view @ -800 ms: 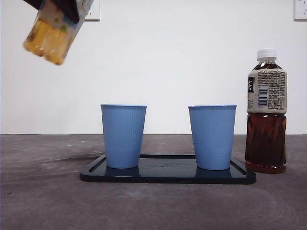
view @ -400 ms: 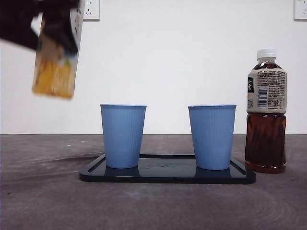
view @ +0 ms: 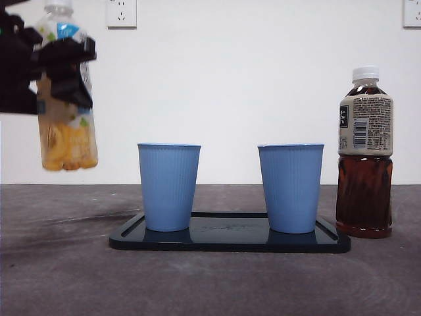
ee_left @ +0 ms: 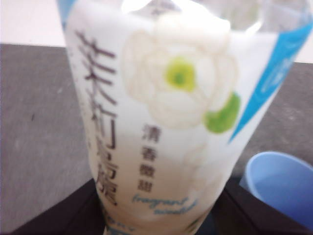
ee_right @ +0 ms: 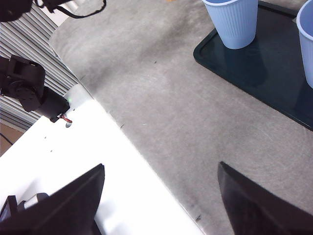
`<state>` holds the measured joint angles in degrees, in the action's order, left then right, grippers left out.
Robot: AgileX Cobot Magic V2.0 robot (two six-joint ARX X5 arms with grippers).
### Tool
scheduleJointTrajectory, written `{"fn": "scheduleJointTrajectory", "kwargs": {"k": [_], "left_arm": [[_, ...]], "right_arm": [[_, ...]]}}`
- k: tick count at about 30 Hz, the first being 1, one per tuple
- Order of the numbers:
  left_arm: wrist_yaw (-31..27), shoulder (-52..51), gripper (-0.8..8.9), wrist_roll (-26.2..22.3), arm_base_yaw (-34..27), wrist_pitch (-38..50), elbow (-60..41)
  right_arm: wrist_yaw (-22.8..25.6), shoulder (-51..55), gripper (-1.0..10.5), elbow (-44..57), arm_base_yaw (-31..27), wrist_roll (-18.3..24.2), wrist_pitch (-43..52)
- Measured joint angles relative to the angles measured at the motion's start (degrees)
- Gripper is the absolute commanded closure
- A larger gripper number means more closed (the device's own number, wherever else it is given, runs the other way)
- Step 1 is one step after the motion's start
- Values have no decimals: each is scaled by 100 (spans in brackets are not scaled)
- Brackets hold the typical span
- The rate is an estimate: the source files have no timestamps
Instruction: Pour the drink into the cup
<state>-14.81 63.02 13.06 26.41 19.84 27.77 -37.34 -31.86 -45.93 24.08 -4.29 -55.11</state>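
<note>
Gripping an upright yellow tea bottle (view: 64, 99) high at far left, left gripper (view: 62, 62), right gripper (ee_right: 159, 205) spread wide, waiting, two blue cups (view: 169, 187) on a dark tray (view: 230, 240).

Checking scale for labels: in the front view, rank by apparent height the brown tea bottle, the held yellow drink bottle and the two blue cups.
1. Brown tea bottle
2. Yellow drink bottle, slightly shorter, top cropped and distance unknown, so unsure
3. Left blue cup and right blue cup look alike

Upright capped yellow-tea bottle (view: 64, 99) hangs high beside two blue cups (view: 169, 187) on their tray.
</note>
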Motion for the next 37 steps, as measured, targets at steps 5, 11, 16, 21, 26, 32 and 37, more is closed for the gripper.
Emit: {"fn": "scheduleJointTrajectory", "kwargs": {"k": [5,11,16,21,26,32,37], "left_arm": [[107,531,601,48,-33,197,-35],[151,1139,601,11,-44,798,-42],[153,1617,602,-7,-68,1093,-42],[151,1823,601,-7,-70,1344,-42],[153,1954,600,-22,-81,1362,-39],[151,1956,549,-28,-81,1359,-39],[146,1956,430,-31,-79,1342,-39]], "right_arm": [[0,0,583,0,0,0,0],[0,0,583,0,0,0,0],[0,0,583,0,0,0,0],[0,0,583,0,0,0,0],[0,0,583,0,0,0,0],[0,0,583,0,0,0,0],[0,0,583,0,0,0,0]]}}
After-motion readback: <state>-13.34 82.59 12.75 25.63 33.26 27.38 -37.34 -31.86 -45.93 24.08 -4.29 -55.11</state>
